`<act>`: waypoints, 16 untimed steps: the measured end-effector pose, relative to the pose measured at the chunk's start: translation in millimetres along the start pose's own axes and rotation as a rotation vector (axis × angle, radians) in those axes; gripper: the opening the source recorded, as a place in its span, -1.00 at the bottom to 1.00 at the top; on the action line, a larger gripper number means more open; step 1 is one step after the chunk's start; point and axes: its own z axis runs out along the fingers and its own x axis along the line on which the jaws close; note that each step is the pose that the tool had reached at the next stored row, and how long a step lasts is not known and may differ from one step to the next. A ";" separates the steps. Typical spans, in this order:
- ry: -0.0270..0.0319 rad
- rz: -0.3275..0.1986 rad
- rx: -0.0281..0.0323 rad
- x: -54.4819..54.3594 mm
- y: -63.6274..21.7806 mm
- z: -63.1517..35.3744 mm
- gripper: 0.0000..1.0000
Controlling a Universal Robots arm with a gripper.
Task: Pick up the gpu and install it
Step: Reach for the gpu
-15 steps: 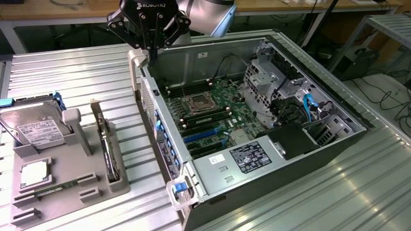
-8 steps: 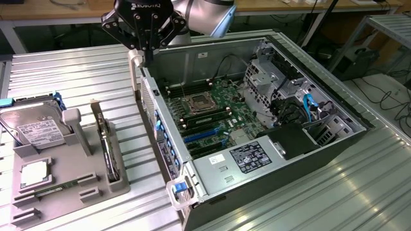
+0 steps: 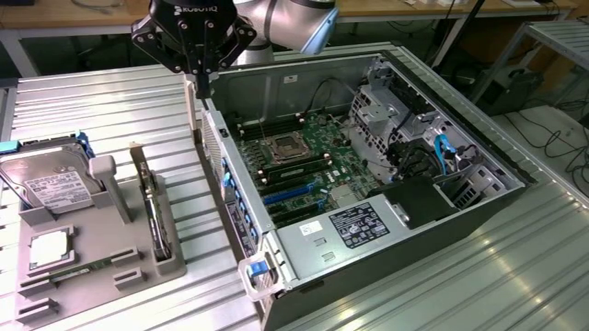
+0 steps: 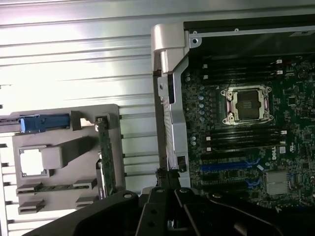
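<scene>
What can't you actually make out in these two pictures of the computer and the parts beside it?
- gpu: in the exterior view it stands edge-on in the grey tray, so its fan side is hidden.
- hard drive: in the exterior view its label print is too small to read.
- motherboard: in the wrist view part of its slot area is covered by the gripper and its dark body.

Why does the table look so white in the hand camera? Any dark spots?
Wrist view: light glares off the metal table, washing its slats near white; the motherboard is dimmer. Exterior view: the table gleams mildly; inside the computer case it is shaded.
</scene>
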 end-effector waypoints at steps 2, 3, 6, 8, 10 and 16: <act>-0.0001 0.000 0.0000 2.3 -0.4 0.0 -0.79; 0.0000 0.000 0.0000 3.3 -0.6 -0.1 -0.79; 0.0000 0.000 0.0000 6.6 -1.2 -0.2 -0.79; -0.0001 0.000 0.0000 9.3 -1.7 -0.3 -0.79; 0.0000 0.000 0.0000 11.7 -2.2 -0.4 -0.79; 0.0000 0.000 0.0000 19.3 -3.7 -0.6 -0.79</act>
